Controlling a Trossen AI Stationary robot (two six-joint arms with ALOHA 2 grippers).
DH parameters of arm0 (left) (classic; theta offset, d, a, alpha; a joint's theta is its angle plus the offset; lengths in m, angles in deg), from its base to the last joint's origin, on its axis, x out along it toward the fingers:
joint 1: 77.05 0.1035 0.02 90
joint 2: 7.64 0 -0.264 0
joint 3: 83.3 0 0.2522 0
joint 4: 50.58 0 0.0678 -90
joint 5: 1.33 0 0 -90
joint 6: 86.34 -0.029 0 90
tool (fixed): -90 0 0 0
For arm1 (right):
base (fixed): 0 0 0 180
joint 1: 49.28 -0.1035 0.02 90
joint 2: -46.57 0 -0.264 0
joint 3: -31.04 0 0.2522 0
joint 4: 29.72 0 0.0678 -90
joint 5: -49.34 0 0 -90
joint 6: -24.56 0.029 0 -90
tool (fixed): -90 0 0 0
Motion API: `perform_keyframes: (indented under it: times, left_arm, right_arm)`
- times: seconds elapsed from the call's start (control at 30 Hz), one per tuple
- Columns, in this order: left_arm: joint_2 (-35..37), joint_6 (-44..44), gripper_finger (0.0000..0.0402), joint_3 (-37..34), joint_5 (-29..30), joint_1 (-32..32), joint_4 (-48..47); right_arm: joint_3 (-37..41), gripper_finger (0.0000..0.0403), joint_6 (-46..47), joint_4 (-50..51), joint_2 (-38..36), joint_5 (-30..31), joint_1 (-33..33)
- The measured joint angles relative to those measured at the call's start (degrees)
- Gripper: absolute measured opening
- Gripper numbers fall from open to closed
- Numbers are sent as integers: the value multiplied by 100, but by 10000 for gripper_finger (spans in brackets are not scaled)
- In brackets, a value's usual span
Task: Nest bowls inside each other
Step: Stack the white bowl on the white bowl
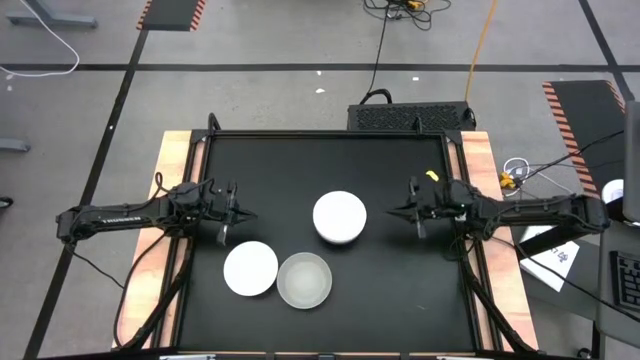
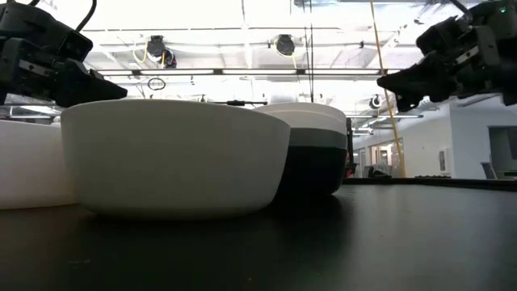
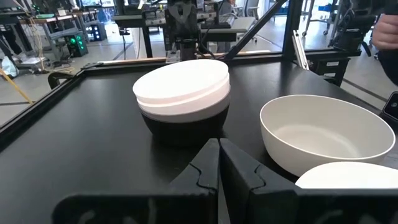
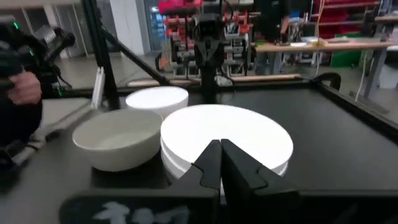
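Left pincer point(image 1: 243, 213) pressed together, empty, right pincer point(image 1: 392, 211) likewise, flanking stacked bowls point(image 1: 339, 217)

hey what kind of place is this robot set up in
Most likely an industrial lab or workshop. The black table stands on a bare floor marked with striped hazard tape, cables trail across it, and red storage shelves and workbenches fill the room behind.
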Motion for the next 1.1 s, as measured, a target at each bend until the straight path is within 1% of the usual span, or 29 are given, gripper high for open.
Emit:
perform_keyframes:
  times: [0.1, 0.77, 0.87, 0.93, 1.1]
  left_arm:
    - [0, -4, 17, 0, 0, 0, 0]
    - [-1, -4, 17, 0, 0, 0, 7]
    - [0, 107, 17, 0, -12, 0, 170]
    - [-1, 266, 17, 0, -173, 0, 326]
    - [-2, 600, 17, 0, -925, -35, 1135]
  right_arm:
    - [180, 0, 17, -315, -136, 5, 0]
    - [227, 0, 17, -1, -168, 3, 0]
    - [228, 0, 15, -3, -168, 3, 0]
    - [229, 0, 11, -3, -168, 4, 0]
    - [231, 0, 9, -1, -168, 3, 0]
